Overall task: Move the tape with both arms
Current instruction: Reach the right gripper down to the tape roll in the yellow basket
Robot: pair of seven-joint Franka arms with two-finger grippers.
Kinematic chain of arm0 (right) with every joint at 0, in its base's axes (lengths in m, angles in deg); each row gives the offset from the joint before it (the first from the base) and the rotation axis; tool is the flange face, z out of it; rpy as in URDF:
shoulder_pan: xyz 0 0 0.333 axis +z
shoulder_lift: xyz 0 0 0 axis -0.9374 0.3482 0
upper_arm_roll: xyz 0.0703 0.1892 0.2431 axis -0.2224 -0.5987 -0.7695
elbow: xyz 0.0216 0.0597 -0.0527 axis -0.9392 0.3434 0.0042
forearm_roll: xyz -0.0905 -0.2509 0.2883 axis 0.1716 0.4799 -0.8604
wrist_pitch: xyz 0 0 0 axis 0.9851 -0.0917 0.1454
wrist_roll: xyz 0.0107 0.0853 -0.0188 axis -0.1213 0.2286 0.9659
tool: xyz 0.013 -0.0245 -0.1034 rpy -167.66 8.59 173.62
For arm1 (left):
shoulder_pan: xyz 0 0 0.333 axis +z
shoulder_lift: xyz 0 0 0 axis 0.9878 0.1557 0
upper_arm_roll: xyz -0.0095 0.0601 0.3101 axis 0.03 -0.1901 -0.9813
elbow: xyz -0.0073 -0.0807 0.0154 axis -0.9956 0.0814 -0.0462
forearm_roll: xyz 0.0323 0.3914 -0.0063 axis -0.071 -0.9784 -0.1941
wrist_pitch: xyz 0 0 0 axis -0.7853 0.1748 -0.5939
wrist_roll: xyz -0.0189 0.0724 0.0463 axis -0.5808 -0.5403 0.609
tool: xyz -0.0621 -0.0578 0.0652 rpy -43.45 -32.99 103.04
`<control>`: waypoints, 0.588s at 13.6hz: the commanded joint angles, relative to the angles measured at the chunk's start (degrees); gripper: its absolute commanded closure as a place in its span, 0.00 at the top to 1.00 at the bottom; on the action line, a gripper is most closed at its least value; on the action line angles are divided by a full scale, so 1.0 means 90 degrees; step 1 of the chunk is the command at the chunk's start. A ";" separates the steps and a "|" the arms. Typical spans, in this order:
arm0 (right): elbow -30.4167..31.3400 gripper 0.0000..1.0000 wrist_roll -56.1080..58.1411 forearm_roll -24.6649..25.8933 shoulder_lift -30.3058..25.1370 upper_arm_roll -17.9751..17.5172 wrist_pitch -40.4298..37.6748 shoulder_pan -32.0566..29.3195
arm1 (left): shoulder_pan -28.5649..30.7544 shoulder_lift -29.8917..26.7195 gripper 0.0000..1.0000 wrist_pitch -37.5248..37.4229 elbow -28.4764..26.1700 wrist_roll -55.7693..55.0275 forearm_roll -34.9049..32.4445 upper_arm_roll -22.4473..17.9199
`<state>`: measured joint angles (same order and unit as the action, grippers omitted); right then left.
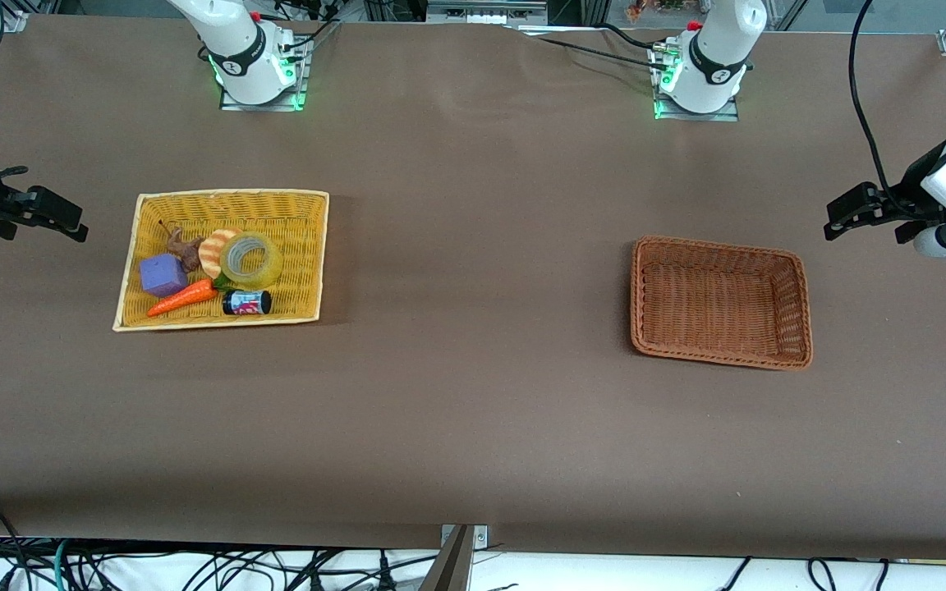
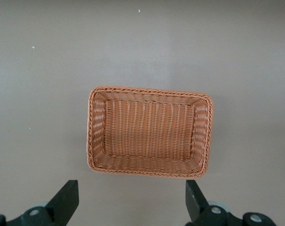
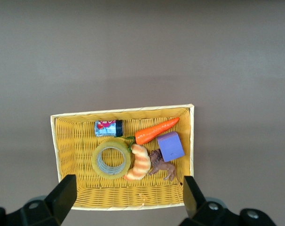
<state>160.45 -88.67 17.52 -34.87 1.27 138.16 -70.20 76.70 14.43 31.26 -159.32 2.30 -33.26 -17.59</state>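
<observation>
The tape point(image 1: 251, 260) lies flat in the yellow basket point(image 1: 309, 246) toward the right arm's end of the table, touching a striped crescent toy point(image 1: 213, 251), with a purple cube point(image 1: 163, 274), carrot point(image 1: 183, 298), small can point(image 1: 246, 302) and brown figure point(image 1: 185, 246) around it. The brown basket point(image 1: 801, 304) toward the left arm's end holds nothing. The 2 arms wait high at the table's ends, right gripper point(image 3: 126, 200) over the yellow basket's edge and left gripper point(image 2: 132, 202) beside the brown one, both with fingers spread wide and holding nothing.

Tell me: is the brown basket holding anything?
No. The brown basket shows only bare weave inside; the tape lies in the yellow basket.
</observation>
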 commanded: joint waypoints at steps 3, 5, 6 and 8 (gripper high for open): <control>-0.0052 1.00 0.0030 0.0104 0.0332 -0.0060 -0.0010 -0.0015 | 0.0062 0.0098 1.00 -0.0120 0.0213 0.0065 0.0129 0.0022; 0.0064 1.00 -0.0018 0.0084 0.0566 -0.0070 -0.0156 -0.0014 | 0.0062 0.0098 1.00 -0.0120 0.0213 0.0065 0.0129 0.0022; 0.0104 1.00 -0.0048 0.0055 0.0751 -0.0070 -0.0196 -0.0024 | 0.0062 0.0098 1.00 -0.0120 0.0213 0.0065 0.0129 0.0022; 0.0803 1.00 -0.0087 0.0055 0.0851 -0.0090 0.0404 0.0179 | 0.0062 0.0098 1.00 -0.0120 0.0213 0.0065 0.0129 0.0022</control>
<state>162.78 -88.70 17.54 -27.68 0.95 137.86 -69.96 76.70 14.49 31.27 -159.26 2.30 -33.26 -17.59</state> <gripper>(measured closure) 0.000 0.000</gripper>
